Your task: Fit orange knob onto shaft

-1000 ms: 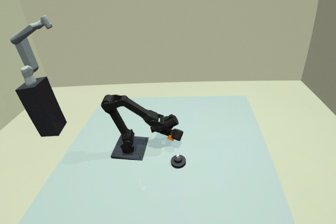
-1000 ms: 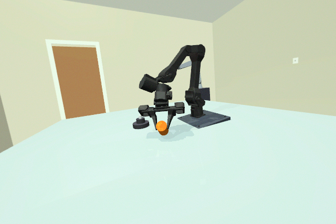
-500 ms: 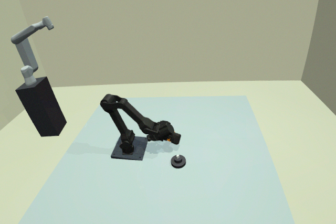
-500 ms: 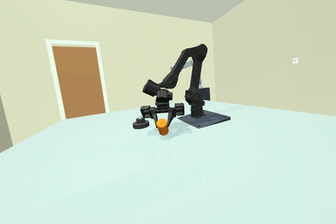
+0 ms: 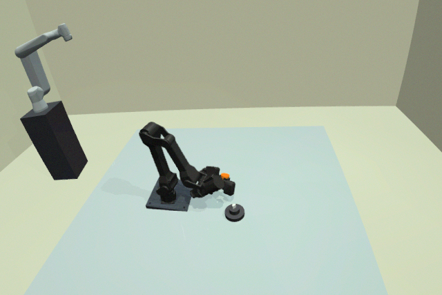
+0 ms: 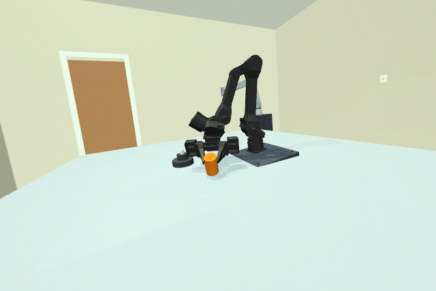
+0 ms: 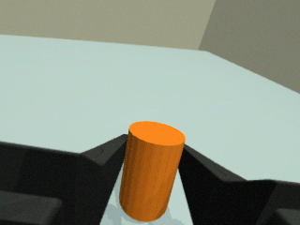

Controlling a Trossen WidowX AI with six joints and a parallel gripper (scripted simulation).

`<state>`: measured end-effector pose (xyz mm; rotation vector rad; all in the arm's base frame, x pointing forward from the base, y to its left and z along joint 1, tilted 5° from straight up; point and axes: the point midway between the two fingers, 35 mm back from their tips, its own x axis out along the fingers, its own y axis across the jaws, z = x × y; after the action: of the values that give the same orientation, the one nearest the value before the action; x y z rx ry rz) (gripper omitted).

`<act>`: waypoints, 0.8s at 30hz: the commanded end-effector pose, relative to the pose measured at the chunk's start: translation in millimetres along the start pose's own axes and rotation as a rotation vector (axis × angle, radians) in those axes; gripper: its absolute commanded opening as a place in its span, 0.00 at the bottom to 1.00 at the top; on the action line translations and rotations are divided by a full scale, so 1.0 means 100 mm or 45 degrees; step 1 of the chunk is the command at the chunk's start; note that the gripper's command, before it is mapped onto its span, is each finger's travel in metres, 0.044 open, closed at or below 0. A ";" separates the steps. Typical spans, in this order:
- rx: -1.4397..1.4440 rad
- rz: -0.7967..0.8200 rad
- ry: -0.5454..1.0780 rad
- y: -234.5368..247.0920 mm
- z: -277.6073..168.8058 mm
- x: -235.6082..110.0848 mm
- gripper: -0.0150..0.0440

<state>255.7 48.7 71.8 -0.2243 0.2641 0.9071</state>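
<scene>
The orange knob (image 5: 224, 175) (image 6: 211, 163) (image 7: 151, 171) is a plain cylinder standing nearly upright between my two black fingers, its lower end at or just above the table; its hole is hidden. My gripper (image 5: 226, 179) (image 6: 211, 155) (image 7: 153, 143) is low over the table and shut on the knob. The round dark pedestal (image 5: 234, 213) (image 6: 182, 161) with its short silver D-shaped shaft (image 5: 233, 206) (image 6: 181, 152) stands on the table a short way from the knob, to its left in the exterior view. The shaft is bare. The pedestal does not show in the wrist view.
The arm's dark base plate (image 5: 166, 203) (image 6: 269, 155) sits on the pale blue table (image 5: 278, 195) (image 6: 281, 210). A grey arm (image 5: 34, 66) on a black block (image 5: 53, 139) stands far off at the left. A brown door (image 6: 101, 104) is in the wall.
</scene>
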 end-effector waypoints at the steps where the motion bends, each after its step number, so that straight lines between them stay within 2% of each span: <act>1: 0.006 0.003 -0.091 0.02 -0.04 -0.04 0.56; 7: 0.007 0.002 -0.204 0.02 -0.09 -0.07 0.56; 12: 0.007 0.000 -0.147 0.01 -0.07 -0.07 0.56; 15: 0.004 0.001 -0.167 0.01 -0.07 -0.06 0.69; 24: 0.004 0.001 -0.167 0.01 -0.07 -0.06 0.69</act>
<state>250.7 42.2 66.9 -0.1624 0.1442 0.9182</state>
